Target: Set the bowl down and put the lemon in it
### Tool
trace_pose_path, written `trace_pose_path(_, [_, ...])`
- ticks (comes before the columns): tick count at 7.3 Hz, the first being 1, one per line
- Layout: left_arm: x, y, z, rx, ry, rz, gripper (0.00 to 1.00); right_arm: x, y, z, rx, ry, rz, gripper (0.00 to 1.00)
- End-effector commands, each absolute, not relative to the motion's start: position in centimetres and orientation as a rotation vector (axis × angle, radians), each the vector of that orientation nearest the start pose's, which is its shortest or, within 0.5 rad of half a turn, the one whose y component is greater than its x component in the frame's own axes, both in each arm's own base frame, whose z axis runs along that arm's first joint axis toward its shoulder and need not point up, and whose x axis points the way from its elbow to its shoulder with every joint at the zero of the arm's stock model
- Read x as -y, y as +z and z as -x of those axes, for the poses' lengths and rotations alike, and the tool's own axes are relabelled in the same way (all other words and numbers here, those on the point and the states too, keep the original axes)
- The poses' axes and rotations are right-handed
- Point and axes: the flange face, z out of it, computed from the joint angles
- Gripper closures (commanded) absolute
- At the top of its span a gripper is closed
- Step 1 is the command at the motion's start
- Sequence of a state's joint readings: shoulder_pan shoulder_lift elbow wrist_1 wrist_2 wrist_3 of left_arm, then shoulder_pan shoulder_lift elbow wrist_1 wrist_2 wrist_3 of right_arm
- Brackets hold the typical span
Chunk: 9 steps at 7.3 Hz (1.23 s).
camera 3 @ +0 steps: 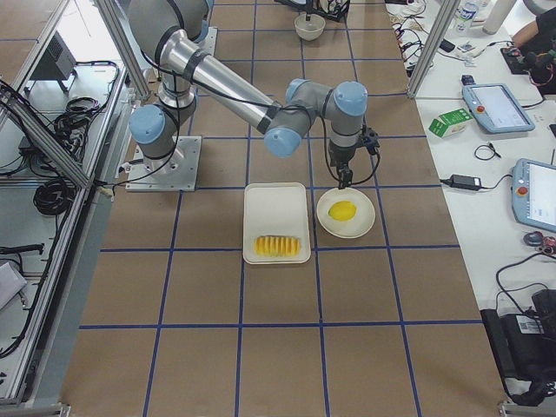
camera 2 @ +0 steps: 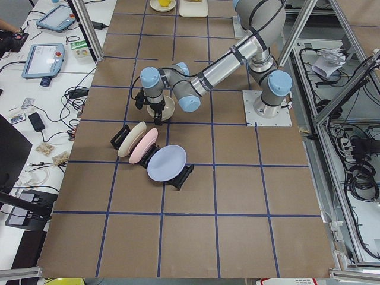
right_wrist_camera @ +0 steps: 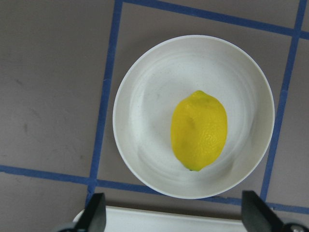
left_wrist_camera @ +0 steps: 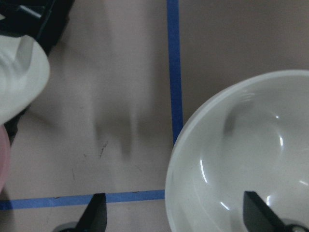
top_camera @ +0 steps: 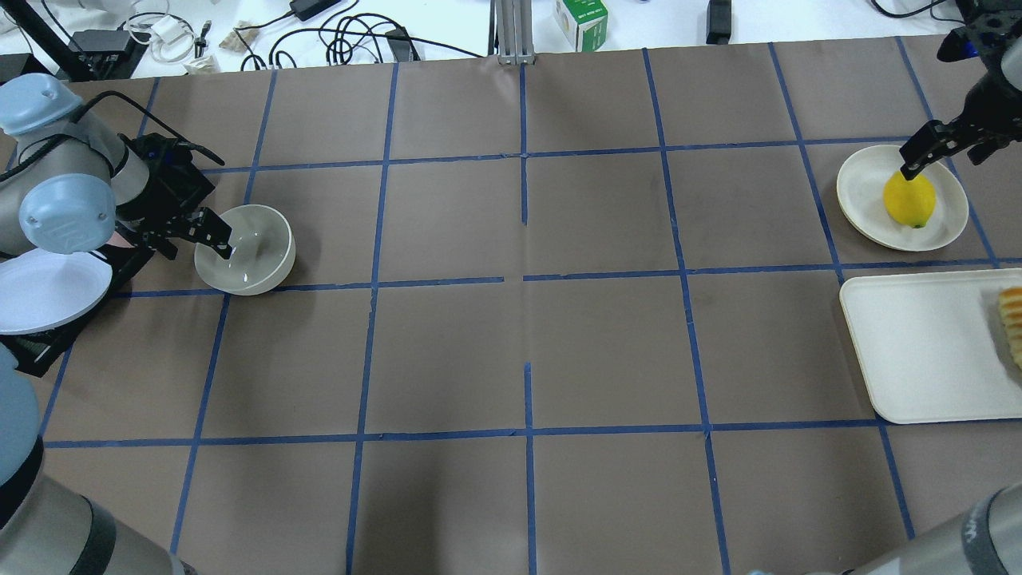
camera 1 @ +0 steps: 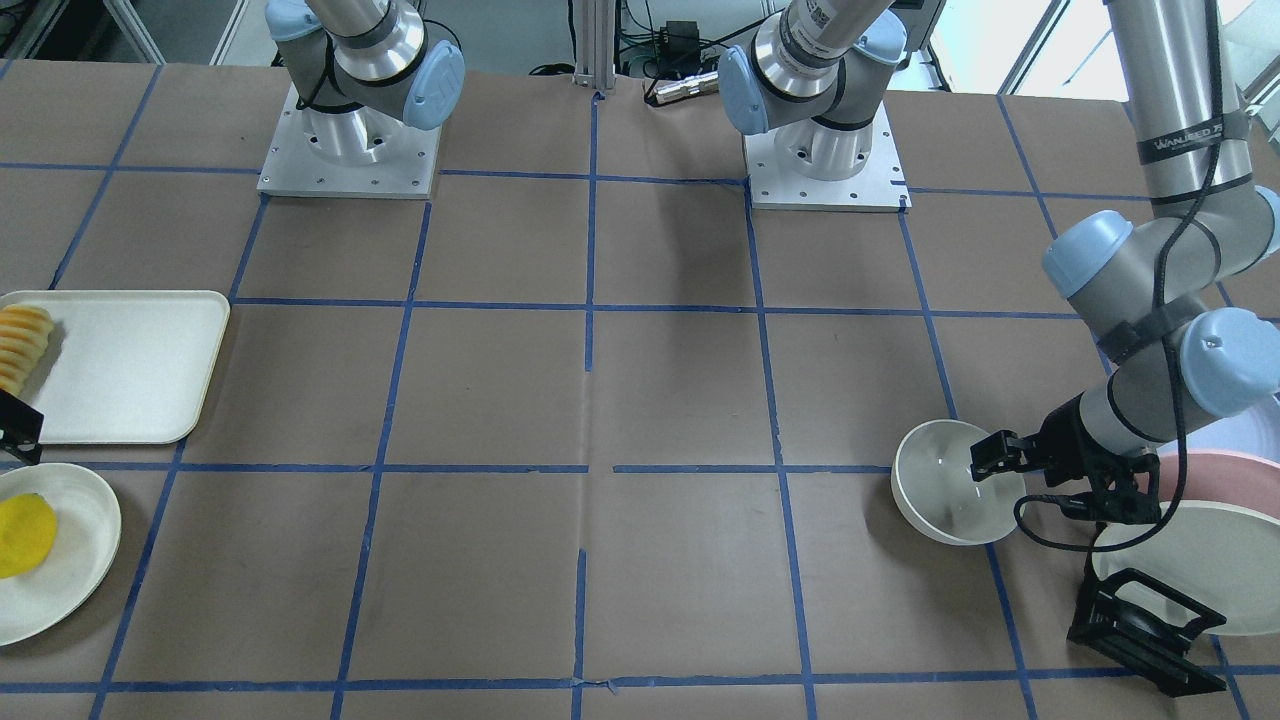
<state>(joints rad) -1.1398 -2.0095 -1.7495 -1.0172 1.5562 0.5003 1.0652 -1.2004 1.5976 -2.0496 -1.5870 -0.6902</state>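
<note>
Judging progress, you had little done: the glossy off-white round bowl (top_camera: 247, 251) stood on the table (top_camera: 607, 359) at left, rim between the released left fingers (left_wrist_camera: 96, 215); the yellow oval lemon (right_wrist_camera: 199, 130) lay on a cream round plate (right_wrist_camera: 145, 96) at right, under the spread, empty right fingers (right_wrist_camera: 94, 215).

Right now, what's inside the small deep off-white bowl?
The small deep off-white bowl holds only one finger of the open left gripper, which straddles its rim. That finger hides a patch of wall. The oval yellow lemon lies on a flat cream plate.
</note>
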Motion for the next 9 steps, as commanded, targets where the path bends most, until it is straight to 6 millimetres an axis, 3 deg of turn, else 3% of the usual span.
trace_pose_path(1, [59.7,19.6,-12.6,-3.186,0.081,-0.126,0.28,62.3,27.4,20.5,-3.184,-0.076,0.303,0.0])
trace_pose_path(2, [59.8,19.6,-12.5,-3.186,0.076,-0.131,0.57,62.9,25.8,21.3,-3.215,-0.101,0.304,0.0])
trace_pose_path(3, [60.0,19.7,-12.5,-3.188,0.075,-0.126,0.99,63.3,24.4,21.8,-3.234,-0.083,0.304,0.0])
trace_pose_path(7, [60.1,20.4,-12.6,-3.19,0.069,-0.106,1.0,62.7,21.2,23.8,-3.204,-0.019,0.269,0.0])
trace_pose_path(8, [60.1,21.4,-12.6,-3.181,0.049,-0.104,1.0,62.9,20.2,23.9,-3.193,-0.003,0.232,0.11])
trace_pose_path(9, [59.9,22.8,-11.5,-3.189,0.081,-0.092,1.0,62.9,19.7,23.9,-3.19,0.006,0.21,0.33])
